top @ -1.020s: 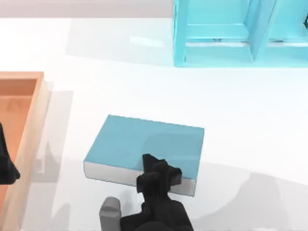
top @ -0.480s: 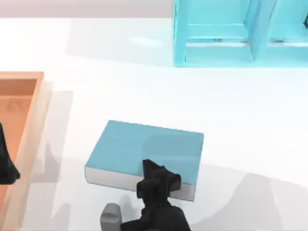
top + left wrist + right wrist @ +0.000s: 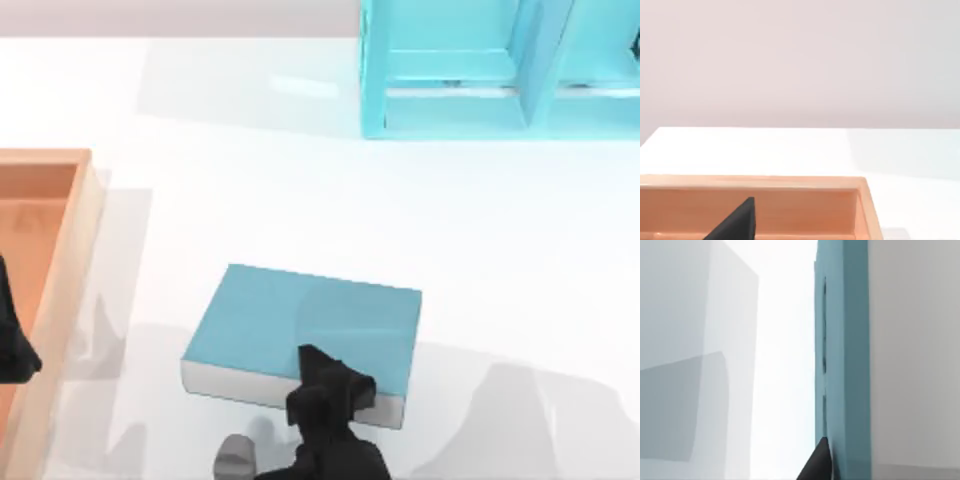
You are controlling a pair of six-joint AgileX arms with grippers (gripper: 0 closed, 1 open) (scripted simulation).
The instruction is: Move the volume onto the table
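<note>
Volume (image 3: 300, 325) shifted nearer (right end effector (image 3: 330, 385) gripping); tray (image 3: 70, 260) empty.

No legible text or markings.

My right arm reaches in from the bottom edge of the top view, a little left of centre, its dark wrist and links bunched low in the frame. The right tool (image 3: 328, 385) sits at the near long edge of the volume (image 3: 300, 325), clamped on it, one finger lying on the teal cover; in the right wrist view a single dark fingertip (image 3: 817, 462) presses against the cover's edge. My left arm is parked at the far left edge of the top view, where the left tool (image 3: 12, 345) shows as a dark shape in the lower left.
</note>
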